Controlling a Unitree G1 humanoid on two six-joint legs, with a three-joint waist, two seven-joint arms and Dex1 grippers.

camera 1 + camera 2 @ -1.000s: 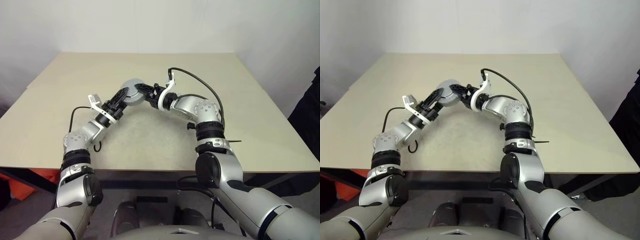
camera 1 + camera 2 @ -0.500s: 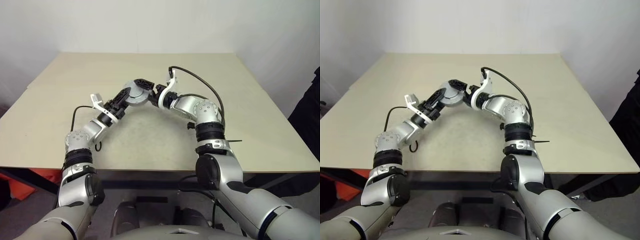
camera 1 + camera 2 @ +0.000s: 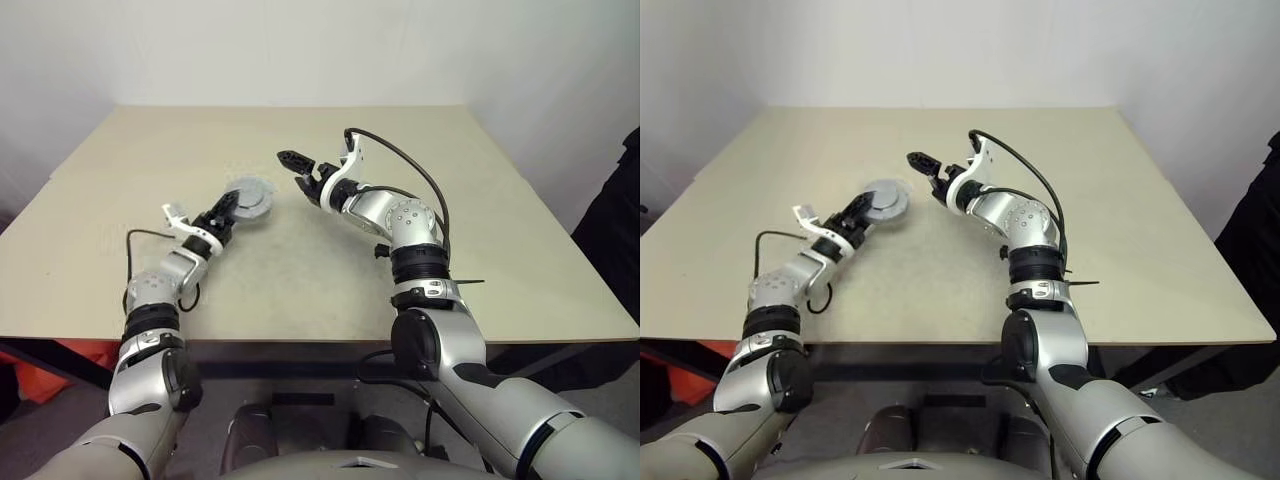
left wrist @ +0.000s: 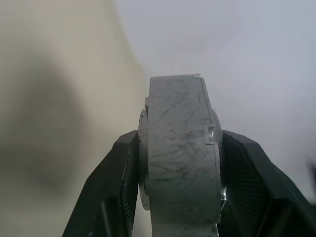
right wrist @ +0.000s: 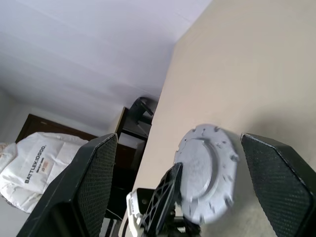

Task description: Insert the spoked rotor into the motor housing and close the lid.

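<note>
- In the head views you are seeing the left gripper (image 3: 232, 204) clamping the motor housing (image 3: 249, 199) with the lid already on it, just above the table (image 3: 300, 270), left of centre. The right gripper (image 3: 303, 166) is hanging apart from it, fingers spread wide and holding nothing.
- In the left wrist view you are looking at the housing edge-on, both black fingers (image 4: 113, 182) pressing its flat faces.
- In the right wrist view you are seeing the lid (image 5: 205, 173), its notched edge showing, between the right gripper's widely parted fingers (image 5: 96, 182) but well beyond them.
</note>
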